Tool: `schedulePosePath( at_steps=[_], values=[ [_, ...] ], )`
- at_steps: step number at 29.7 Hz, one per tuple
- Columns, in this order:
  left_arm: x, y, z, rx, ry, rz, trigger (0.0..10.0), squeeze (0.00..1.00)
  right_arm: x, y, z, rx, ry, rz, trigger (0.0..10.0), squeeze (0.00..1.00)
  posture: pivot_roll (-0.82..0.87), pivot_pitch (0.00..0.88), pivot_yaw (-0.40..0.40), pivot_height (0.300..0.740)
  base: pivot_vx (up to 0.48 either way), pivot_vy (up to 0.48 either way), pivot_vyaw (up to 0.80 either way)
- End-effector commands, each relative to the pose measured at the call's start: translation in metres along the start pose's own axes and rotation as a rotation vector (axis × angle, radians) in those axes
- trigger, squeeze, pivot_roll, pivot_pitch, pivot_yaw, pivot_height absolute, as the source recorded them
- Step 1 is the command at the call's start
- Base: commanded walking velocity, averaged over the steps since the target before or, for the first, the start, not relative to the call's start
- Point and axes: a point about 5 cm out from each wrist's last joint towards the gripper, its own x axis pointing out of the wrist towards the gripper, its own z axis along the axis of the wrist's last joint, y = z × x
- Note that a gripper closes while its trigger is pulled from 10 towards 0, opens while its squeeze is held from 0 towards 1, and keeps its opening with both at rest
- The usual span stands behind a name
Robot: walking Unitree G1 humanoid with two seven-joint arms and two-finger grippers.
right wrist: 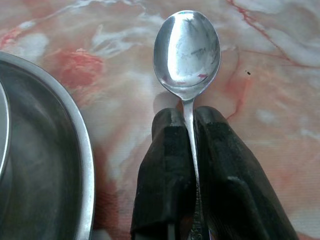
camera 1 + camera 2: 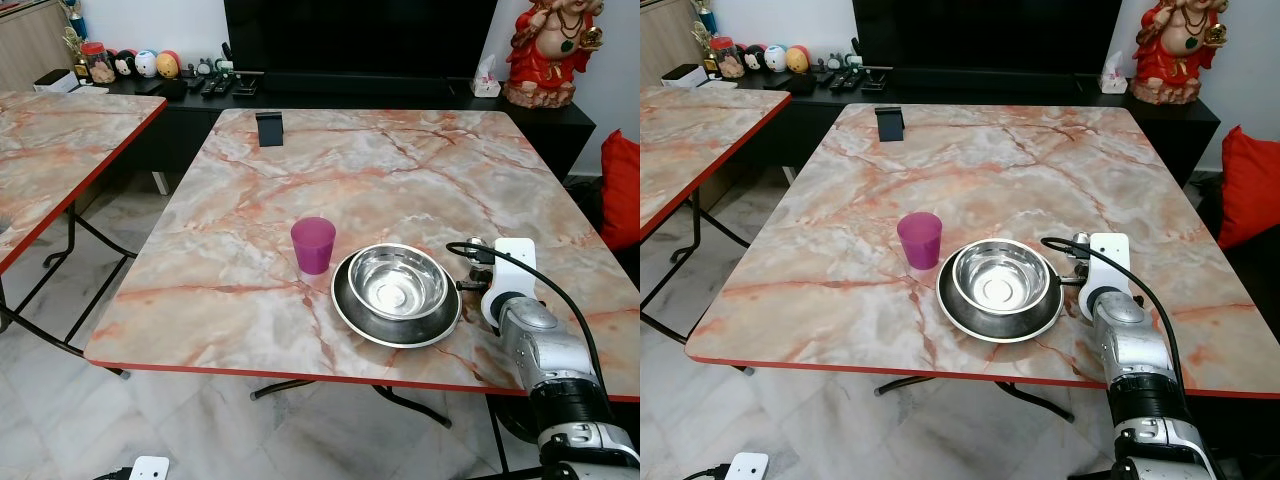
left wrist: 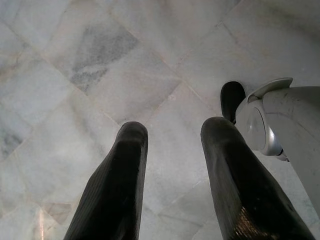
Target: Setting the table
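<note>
a marble-patterned surface [image 2: 300, 180] w/ a red edge is carrying a steel bowl [image 2: 397, 280] nested in a steel plate [image 2: 345, 305], and a purple cup [image 2: 313, 245] just beside them on the robot's left. the right gripper [image 1: 189, 120] is pinching a spoon [image 1: 187, 50] by its handle – bowl end pointing forward, low over the marble, just beside the plate's rim on the robot's right. the right arm is reaching in over the near edge. the left gripper [image 3: 172, 145] is hanging idle over the floor tiles [image 3: 100, 60], fingers parted w/ nothing between them.

step in hand, as a guess: laying the spoon down next to the plate. doing it well probably means lowering until the spoon is resting flat on the surface, keeping it parallel to the plate & clear of the rim – then opening the fingers only slightly so the handle isn't flicking sideways, and lifting straight up. whether the spoon is touching the marble yet is hard to tell.
</note>
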Motion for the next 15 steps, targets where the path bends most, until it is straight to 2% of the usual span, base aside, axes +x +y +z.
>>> schedulePosePath(
  at_steps=[1,15],
  values=[
    [0.000,0.002,-0.001,0.004,0.005,0.006,10.0,0.00,0.001,0.002,-0.005,0.002,0.011,0.006,10.0,0.00,0.00,0.000,0.014,0.711,0.000,0.000,0.00],
    [0.000,0.003,0.000,0.007,0.006,0.007,10.0,0.00,0.003,0.003,-0.017,0.008,0.035,0.021,10.0,0.00,0.01,0.000,0.018,0.711,0.000,0.000,0.00]
  ],
)
